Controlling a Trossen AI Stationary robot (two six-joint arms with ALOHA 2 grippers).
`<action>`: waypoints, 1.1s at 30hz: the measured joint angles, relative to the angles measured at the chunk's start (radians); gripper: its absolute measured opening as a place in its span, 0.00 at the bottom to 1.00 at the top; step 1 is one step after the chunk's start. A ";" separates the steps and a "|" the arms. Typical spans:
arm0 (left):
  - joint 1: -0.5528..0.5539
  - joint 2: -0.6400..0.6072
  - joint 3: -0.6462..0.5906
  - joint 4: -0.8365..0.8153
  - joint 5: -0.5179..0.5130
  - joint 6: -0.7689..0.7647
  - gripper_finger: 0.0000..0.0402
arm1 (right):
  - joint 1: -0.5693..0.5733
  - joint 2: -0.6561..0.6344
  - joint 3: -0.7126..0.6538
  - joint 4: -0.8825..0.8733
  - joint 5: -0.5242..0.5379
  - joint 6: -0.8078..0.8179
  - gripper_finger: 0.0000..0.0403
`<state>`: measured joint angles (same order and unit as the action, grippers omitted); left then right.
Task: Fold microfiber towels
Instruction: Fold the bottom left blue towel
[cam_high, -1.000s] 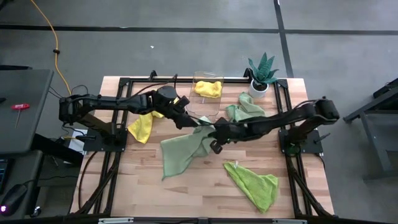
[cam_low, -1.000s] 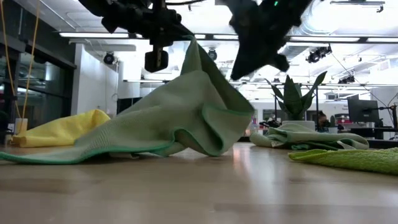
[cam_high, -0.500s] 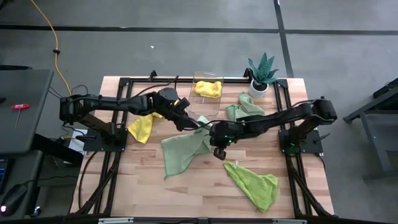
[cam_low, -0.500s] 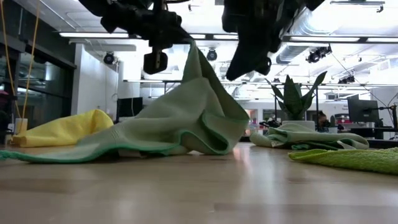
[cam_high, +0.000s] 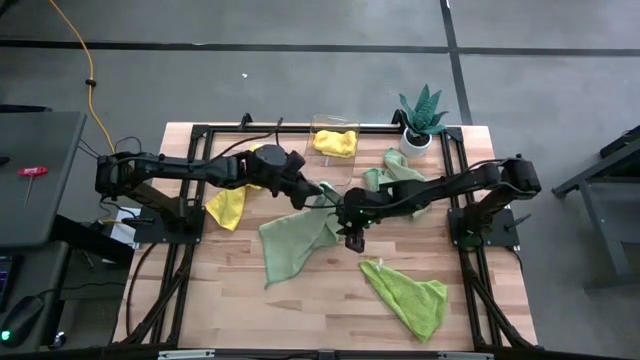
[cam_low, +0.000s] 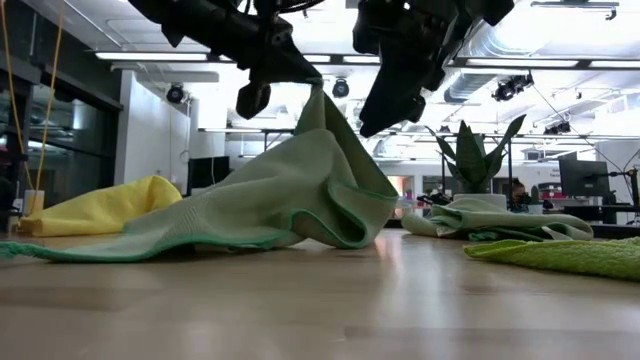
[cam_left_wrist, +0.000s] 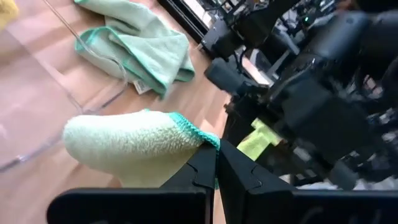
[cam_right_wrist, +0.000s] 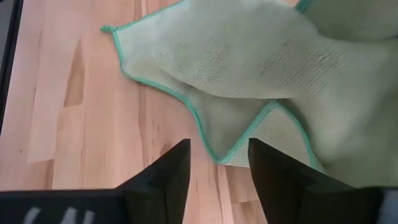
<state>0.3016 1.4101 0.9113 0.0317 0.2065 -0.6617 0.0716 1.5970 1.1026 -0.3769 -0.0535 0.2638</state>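
The left gripper (cam_left_wrist: 216, 163) pinches a corner of the mint towel (cam_high: 295, 240), lifting it; the right gripper (cam_right_wrist: 217, 163), fingers spread, hovers just above its edge. With one pinch only, the towel could slip free.

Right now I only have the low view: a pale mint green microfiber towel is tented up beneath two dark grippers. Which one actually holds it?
Observer: The left gripper is shut on a hemmed edge of the pale mint green microfiber towel; its wrist view shows the pinch.
Operator: And the other one?
Observer: The right gripper is open above a corner of that towel, with nothing between its fingers.
Operator: Anything behind the tent?
Observer: A clear plastic bin with a bright yellow towel in it.
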 joint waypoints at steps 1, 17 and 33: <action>-0.006 0.000 0.000 -0.007 -0.011 0.022 0.00 | -0.004 0.000 0.004 -0.002 0.001 0.000 0.40; -0.059 -0.023 0.000 0.189 -0.087 0.154 0.00 | -0.020 0.000 0.163 -0.219 0.003 0.013 0.46; -0.048 -0.069 0.002 0.264 -0.238 0.187 0.00 | 0.041 0.000 0.160 -0.243 -0.106 0.109 0.46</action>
<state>0.2537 1.3408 0.9133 0.2958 -0.0316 -0.4749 0.1131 1.5974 1.2621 -0.6197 -0.1592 0.3725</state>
